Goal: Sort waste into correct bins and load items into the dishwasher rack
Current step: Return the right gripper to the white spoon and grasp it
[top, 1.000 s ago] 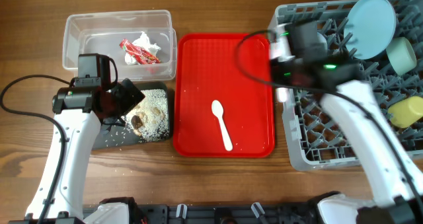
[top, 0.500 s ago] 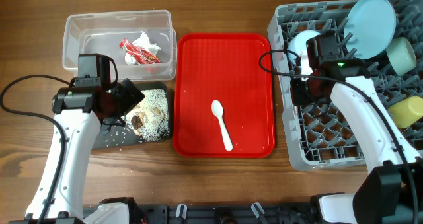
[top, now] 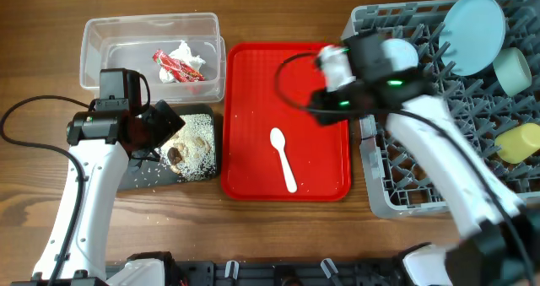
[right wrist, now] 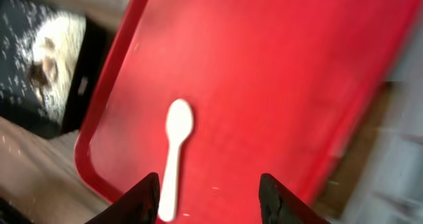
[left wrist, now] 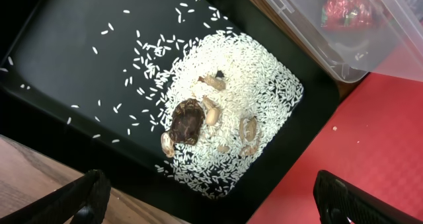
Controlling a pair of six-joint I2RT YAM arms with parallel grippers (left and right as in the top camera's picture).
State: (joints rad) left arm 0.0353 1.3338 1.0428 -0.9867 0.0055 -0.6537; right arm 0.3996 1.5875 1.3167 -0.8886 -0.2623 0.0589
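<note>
On my overhead feed I see a wood table (top: 38,67), warm brown grain running left to right, evenly lit, showing along the frame's left side and top edge.

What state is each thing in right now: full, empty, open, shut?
Clear tub, holds wrapper and tissue.
Black tray, holds rice and scraps.
Red tray, holds a spoon.
Rack, partly loaded: plate, cup.
Left gripper, jaws open, empty.
Right gripper, jaws open, empty.

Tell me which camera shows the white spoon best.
Overhead: the whole spoon lies sharp and uncovered on the red tray. The right wrist view shows it larger but blurred; the left wrist view shows only a tray corner, no spoon.
</note>
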